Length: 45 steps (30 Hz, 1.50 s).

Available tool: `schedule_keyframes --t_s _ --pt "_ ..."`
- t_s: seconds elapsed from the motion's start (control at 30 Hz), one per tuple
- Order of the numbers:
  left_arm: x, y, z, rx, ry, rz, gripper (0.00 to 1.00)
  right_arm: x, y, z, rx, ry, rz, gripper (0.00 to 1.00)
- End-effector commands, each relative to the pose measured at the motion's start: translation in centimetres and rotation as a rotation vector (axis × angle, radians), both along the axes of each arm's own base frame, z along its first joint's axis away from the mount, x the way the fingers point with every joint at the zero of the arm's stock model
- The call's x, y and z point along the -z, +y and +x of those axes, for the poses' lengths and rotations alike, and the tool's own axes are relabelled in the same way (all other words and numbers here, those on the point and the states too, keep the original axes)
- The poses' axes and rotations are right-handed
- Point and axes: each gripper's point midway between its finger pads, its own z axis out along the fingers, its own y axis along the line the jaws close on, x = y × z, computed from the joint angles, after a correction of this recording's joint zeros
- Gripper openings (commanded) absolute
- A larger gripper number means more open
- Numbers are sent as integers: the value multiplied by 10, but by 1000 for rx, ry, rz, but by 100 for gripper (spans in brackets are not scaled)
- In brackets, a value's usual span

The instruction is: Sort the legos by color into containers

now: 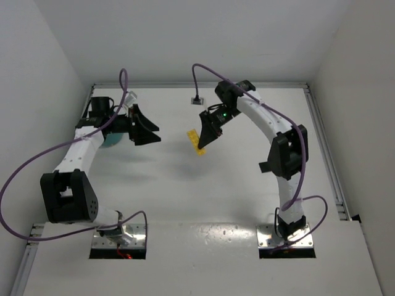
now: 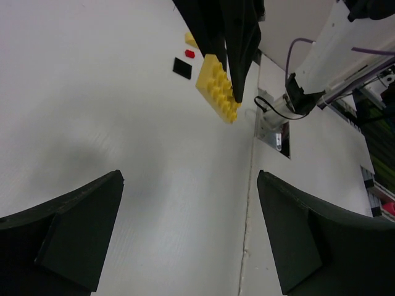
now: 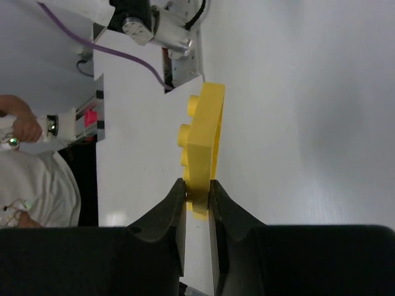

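My right gripper [image 1: 207,132] is shut on a flat yellow lego plate [image 1: 195,141] and holds it in the air above the middle of the table. In the right wrist view the plate [image 3: 207,123] stands on edge, pinched at its lower end between the fingers [image 3: 166,216]. The left wrist view shows it [image 2: 217,88] hanging from the right fingers [image 2: 225,37]. My left gripper [image 1: 145,127] is open and empty, to the left of the plate. The teal bowl [image 1: 112,141] shows only as a sliver behind my left arm. A small red brick [image 2: 190,53] and a yellow piece [image 2: 191,40] lie on the table.
A flat black square [image 2: 182,68] lies on the table near the red brick. A small dark connector [image 1: 196,98] on a purple cable plugs into the camera on my right gripper. White walls close in the table on the left, back and right.
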Motion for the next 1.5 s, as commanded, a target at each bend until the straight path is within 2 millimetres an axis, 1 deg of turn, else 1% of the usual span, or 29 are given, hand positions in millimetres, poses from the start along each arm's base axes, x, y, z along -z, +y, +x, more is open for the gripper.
schedule_keyframes --t_s 0.0,0.03,0.1,0.13,0.17,0.2,0.23,0.27,0.33,0.37,0.53,0.63,0.67,0.73,0.77,0.83,0.87,0.93,0.97,1.0,1.13,1.2,1.23,1.3,1.33,1.37,1.4,1.43,1.47 --pt "-18 -12 -4 71 -89 -21 95 -16 16 -15 -67 1 84 12" --pt "-20 -18 -9 98 -80 -32 95 -16 22 -22 -89 2 84 12" --pt "-19 -25 -13 123 -90 -31 94 -16 26 -23 -99 5 93 12" --pt "-19 -34 -18 154 -90 -33 94 -16 32 -31 -123 6 93 12" --pt "-17 -38 -19 161 -89 -22 93 -16 33 -29 -123 5 93 12" --pt "-16 -42 -21 170 -89 -16 93 -19 38 -34 -139 1 105 12" --pt "-16 -45 -23 182 -88 -16 91 -15 41 -37 -149 20 96 12" --pt "-15 -51 -25 196 -97 -8 91 -17 46 -43 -169 13 100 12" --pt "-15 -54 -28 210 -97 -9 90 -18 50 -50 -184 21 96 12" --pt "-15 -58 -31 224 -97 -10 89 -14 55 -54 -199 31 91 12" --pt "-17 -66 -38 258 -125 -10 87 -17 61 -58 -218 23 96 12" --pt "-18 -69 -40 262 -134 -2 82 -19 63 -61 -228 15 101 12" --pt "-18 -69 -40 262 -134 -2 77 -19 65 -64 -237 16 101 12" --pt "-18 -69 -40 262 -134 -2 72 -21 66 -63 -237 8 105 12" --pt "-19 -69 -41 268 -134 -9 64 -21 66 -63 -237 8 105 12" --pt "-17 -69 -43 274 -123 -16 58 -21 66 -63 -237 8 105 12" --pt "-17 -69 -44 274 -123 -16 51 -23 67 -62 -238 0 110 12" --pt "-14 -69 -44 275 -123 -15 44 -25 65 -62 -237 -14 105 12" --pt "-14 -69 -44 275 -123 -15 41 -23 65 -63 -237 -5 100 12" --pt "-14 -69 -44 275 -123 -15 35 -23 65 -63 -237 -5 100 12" --pt "-11 -69 -45 275 -114 -15 27 -21 60 -56 -217 -10 92 12" --pt "-14 -68 -47 275 -123 -15 23 -24 59 -55 -211 -21 88 12" --pt "-14 -68 -47 275 -123 -15 21 -24 59 -55 -199 -17 76 14" --pt "-16 -68 -47 268 -124 -9 14 -19 57 -54 -193 -29 56 14" --pt "-16 -68 -47 268 -125 -9 12 -23 58 -53 -189 -46 66 14" --pt "-13 -65 -43 245 -125 8 10 -19 57 -53 -183 -36 46 16" --pt "-13 -64 -44 234 -114 17 4 -21 56 -52 -176 -50 40 17" --pt "-12 -64 -42 227 -114 25 2 -20 55 -46 -161 -61 34 17" --pt "-11 -64 -41 220 -114 33 1 -21 53 -45 -154 -74 18 20"
